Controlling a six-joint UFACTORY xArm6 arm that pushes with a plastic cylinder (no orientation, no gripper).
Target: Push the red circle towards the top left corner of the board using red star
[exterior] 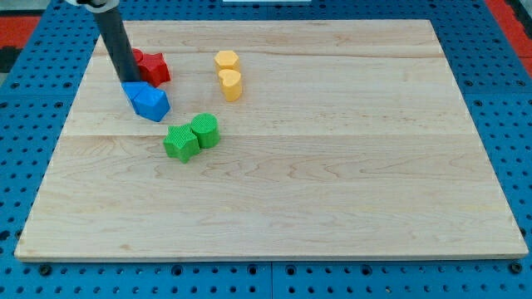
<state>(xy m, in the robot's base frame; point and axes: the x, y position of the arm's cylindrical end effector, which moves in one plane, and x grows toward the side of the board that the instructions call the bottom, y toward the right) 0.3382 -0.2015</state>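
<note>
**Tip behind the blue blocks, red pieces at top left**

We carry only a rod, nothing that opens or closes. My tip (130, 81) touches the blue blocks (149, 101), just left of the red star (155, 68). Beside the rod we see red (136, 56); whether it is the circle we cannot tell. Yellow blocks (229, 73) and green blocks (192, 136) lie apart to the right.

My rod (116, 41) is dark, near black. The bench (332, 166) is pale, light-grained wood on a blue pegboard (25, 124) dotted with holes. I see a red star (155, 67), a second red piece (137, 56) partly hidden, two blue blocks (150, 102), a yellow hexagon (226, 60), a yellow heart (230, 84), a green star (180, 142) and a green cylinder (205, 129).
</note>
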